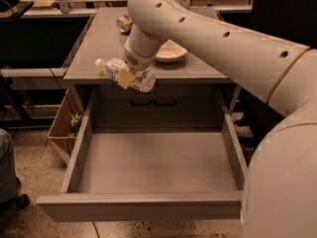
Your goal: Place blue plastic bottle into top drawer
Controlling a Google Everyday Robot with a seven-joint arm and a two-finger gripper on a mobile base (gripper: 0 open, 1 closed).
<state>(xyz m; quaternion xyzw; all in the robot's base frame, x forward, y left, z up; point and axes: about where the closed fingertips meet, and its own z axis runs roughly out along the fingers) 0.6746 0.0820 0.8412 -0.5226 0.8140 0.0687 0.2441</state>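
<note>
The blue plastic bottle [119,73] lies sideways in my gripper [127,77], its white cap pointing left. It is a clear bottle with a pale label. The gripper is shut on the bottle's middle and holds it at the countertop's front edge, just short of the open top drawer [153,165]. The drawer is pulled fully out and its smooth grey floor is bare. My arm reaches in from the right and hides part of the countertop.
A pale bowl [171,52] and a short metallic can [124,23] sit on the grey countertop [99,43]. A wooden crate [64,125] stands on the floor left of the cabinet. A closed drawer front with handles [153,102] lies behind the open drawer.
</note>
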